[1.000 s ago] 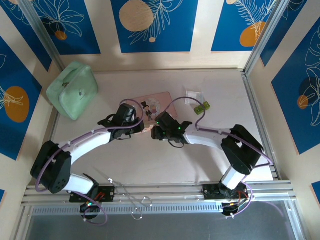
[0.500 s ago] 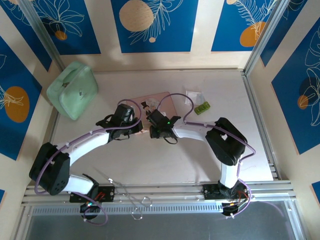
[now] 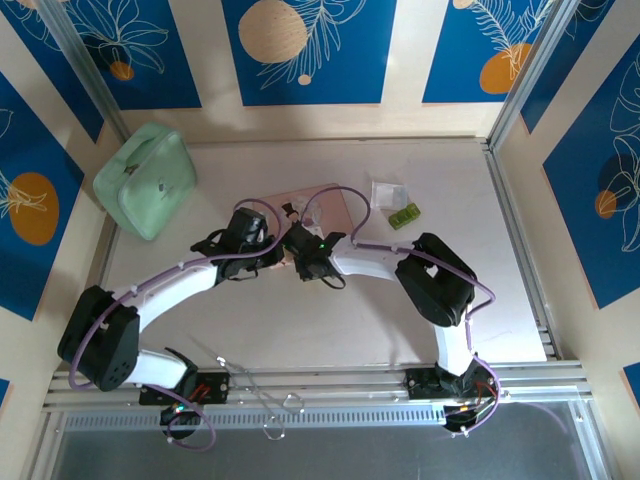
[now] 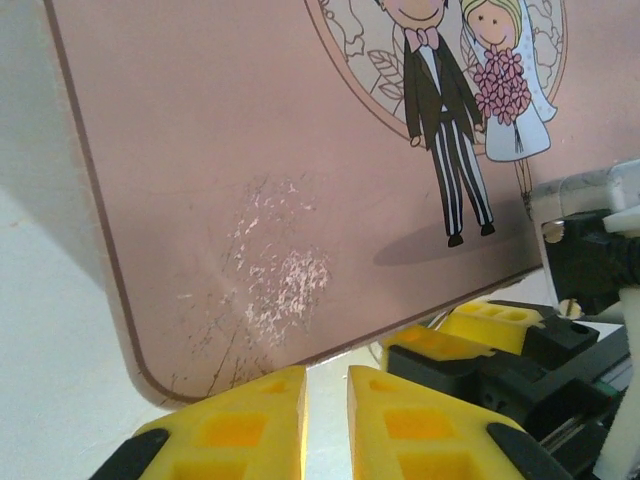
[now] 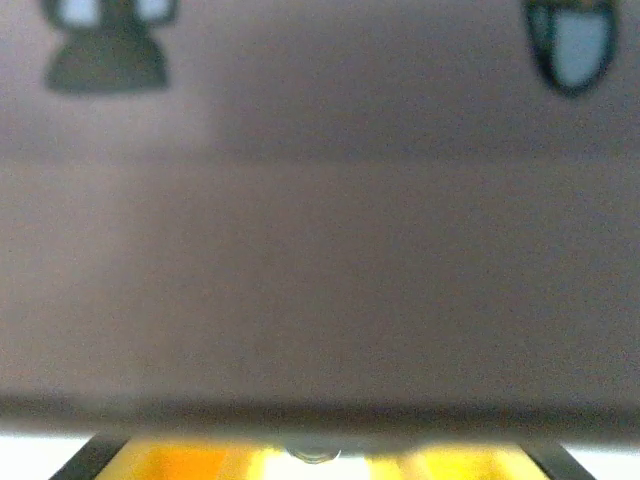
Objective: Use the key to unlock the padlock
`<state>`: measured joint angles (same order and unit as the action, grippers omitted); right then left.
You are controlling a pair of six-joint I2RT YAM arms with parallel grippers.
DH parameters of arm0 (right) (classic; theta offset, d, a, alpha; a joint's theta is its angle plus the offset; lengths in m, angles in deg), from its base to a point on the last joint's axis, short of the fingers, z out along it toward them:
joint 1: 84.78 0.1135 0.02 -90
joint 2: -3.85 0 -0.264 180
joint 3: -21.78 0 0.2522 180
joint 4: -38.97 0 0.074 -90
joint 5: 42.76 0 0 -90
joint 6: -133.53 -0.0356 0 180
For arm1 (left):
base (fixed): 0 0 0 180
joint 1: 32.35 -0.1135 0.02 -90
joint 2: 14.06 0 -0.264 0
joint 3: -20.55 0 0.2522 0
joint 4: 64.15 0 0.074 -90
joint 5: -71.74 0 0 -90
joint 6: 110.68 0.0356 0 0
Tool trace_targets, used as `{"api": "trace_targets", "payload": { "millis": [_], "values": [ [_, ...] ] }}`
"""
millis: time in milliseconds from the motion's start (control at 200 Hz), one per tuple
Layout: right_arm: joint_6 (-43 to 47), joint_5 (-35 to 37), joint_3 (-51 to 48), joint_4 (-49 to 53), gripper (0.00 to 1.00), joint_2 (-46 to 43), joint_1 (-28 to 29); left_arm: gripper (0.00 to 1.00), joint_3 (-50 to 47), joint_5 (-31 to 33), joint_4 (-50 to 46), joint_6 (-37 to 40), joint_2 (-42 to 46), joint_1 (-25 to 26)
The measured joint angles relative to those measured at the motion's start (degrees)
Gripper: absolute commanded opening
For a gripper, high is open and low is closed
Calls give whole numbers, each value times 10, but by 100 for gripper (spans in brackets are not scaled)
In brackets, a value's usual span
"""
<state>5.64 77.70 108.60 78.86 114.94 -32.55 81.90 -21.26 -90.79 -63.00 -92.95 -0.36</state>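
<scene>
The pink tin box (image 4: pixel 250 150) lay just ahead of both grippers. L gripper (image 4: pixel 326 385) sat at its corner, fingers nearly pressed together, nothing seen btwn them. R gripper (image 4: pixel 460 333) was beside it at the box's front edge; spread or pinching, couldn't tell. Padlock & key weren't made out, prob. at that edge. Best approach: go slow and line up before closing. R wrist view gave a silvery glint (image 5: pixel 315 455) btwn its fingers, which the top view couldn't resolve.

the pink tin box (image 3: pixel 325 205) blocks the middle of the table (image 3: pixel 300 320) toward its far edge. the left gripper (image 4: pixel 327 395) and right gripper (image 4: pixel 465 335) crowd the box's near side, close together. a green case (image 3: pixel 145 180) fills the far left corner. small packets (image 3: pixel 395 205) lie toward the far right. the near middle and the right edge lie open.
</scene>
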Motion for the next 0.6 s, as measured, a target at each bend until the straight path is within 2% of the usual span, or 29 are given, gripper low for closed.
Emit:
{"api": "trace_targets", "payload": {
  "millis": [195,330,390,510,600],
  "values": [
    [-9,50,26,57,11,6,13,17,-3,0,2,-5,5,-2],
    [-17,90,57,108,11,23,21,16,-12,0,2,-7,5,-9],
    [-18,103,71,127,15,32,26,15,-17,0,2,-8,5,-14],
    [-11,109,77,135,35,36,29,15,-22,-6,9,-9,7,-18],
    [5,100,70,118,41,33,31,15,-26,-10,14,-12,9,-19]
  ]
}}
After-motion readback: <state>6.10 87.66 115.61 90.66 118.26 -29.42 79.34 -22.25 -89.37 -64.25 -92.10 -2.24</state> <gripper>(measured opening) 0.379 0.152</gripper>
